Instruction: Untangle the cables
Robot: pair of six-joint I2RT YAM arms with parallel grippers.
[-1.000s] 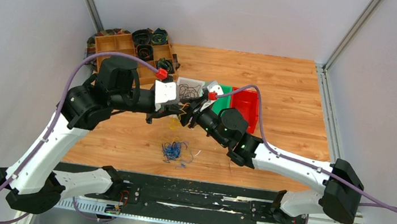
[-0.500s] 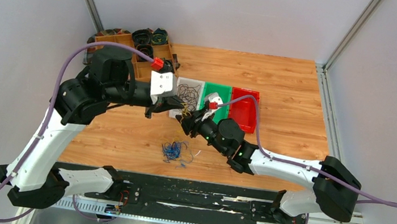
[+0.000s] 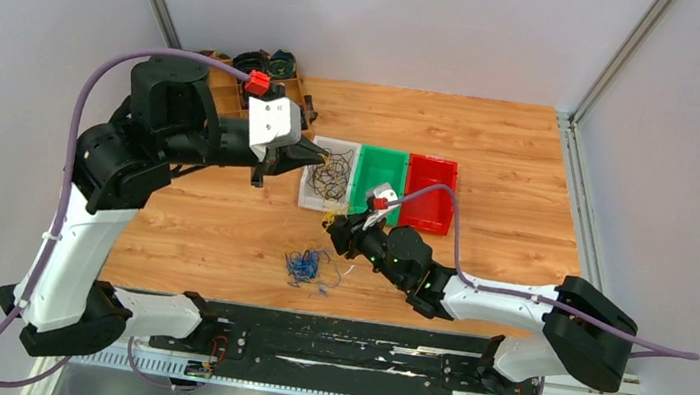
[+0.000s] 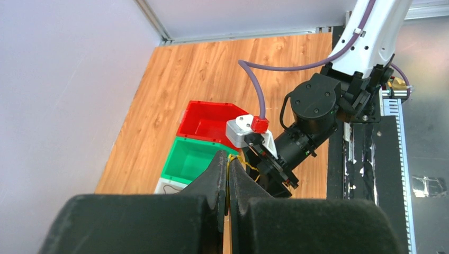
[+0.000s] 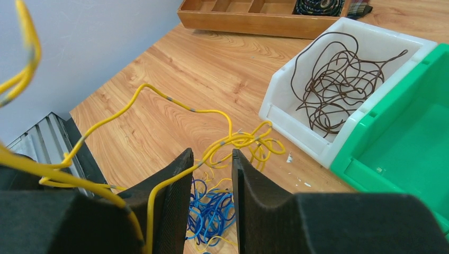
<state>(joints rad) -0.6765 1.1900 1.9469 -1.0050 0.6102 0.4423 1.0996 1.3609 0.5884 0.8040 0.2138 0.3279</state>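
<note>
Nearest me, the blue cables [image 3: 302,265] lie in a loose bunch on the table [image 3: 529,179], with yellow strands still among them, so I judge them not yet sorted. Just beyond them my right claw [image 5: 210,159] sits low over the wood with its fingers apart. The yellow cable [image 5: 243,139] runs through that gap and does not look pinched. It works as a guide, so the strand can slide while its small knot of loops stays down near the table.

Farther out and higher, my left claw [image 4: 227,156] is closed tight on the same yellow cable. It is lifted near the white bin [image 5: 296,119] so the line is drawn out between my two claws and the loops can open.

The black cables [image 5: 333,90] already lie in the white bin. Beside it the green bin [image 3: 381,156] and red bin [image 3: 430,192] look empty, and I take them to be waiting for the other colours. The wooden tray [image 3: 228,92] is farthest off.
</note>
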